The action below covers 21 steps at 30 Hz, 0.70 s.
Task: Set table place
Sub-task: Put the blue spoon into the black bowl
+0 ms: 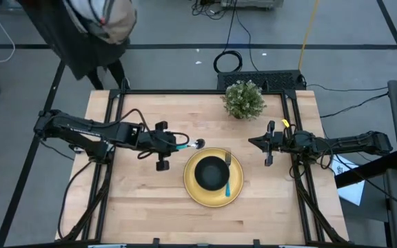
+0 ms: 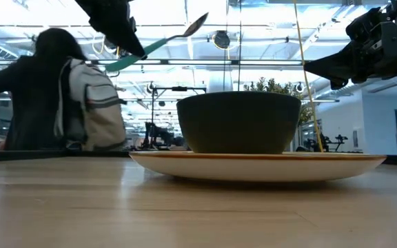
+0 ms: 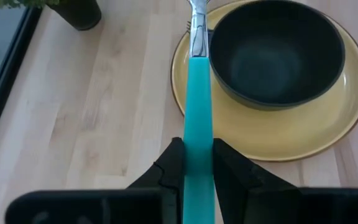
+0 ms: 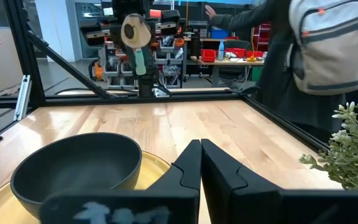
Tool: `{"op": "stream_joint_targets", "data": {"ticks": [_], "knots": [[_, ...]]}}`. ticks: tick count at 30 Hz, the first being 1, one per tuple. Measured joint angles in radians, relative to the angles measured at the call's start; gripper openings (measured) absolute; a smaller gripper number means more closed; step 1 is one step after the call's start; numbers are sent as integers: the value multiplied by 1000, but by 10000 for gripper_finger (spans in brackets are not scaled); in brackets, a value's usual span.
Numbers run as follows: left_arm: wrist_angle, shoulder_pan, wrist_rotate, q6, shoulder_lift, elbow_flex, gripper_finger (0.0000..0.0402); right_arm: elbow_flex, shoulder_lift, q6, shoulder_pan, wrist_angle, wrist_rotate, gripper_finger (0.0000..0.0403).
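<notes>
Left gripper (image 3: 197,163) is clamped on the spoon's (image 3: 197,93) turquoise handle, held in the air just left of the yellow plate (image 1: 193,187). Black bowl (image 1: 212,172) sits on the plate, fork (image 1: 228,176) beside it. Right gripper (image 4: 201,163) is fully closed and empty, hovering right of the plate.

1. A small green potted plant (image 1: 244,100) is standing just behind the right claw (image 1: 251,142), toward the far edge.
2. A person in dark clothing (image 1: 81,31), wearing a pale backpack (image 2: 92,110), is standing well beyond the left claw (image 1: 182,145).
3. A coiled black cable (image 1: 227,62) is lying on the floor past the plant.
</notes>
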Motion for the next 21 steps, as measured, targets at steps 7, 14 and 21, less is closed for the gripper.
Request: {"op": "stream_joint_targets", "data": {"ticks": [7, 14, 21], "knots": [[-3, 4, 0, -1, 0, 0, 56, 0, 0, -1, 0, 0, 0, 0], [-3, 2, 0, -4, 0, 0, 56, 0, 0, -2, 0, 0, 0, 0], [-39, 1, 87, 6, 0, 0, 56, 0, 0, -3, 0, 0, 0, 0]]}}
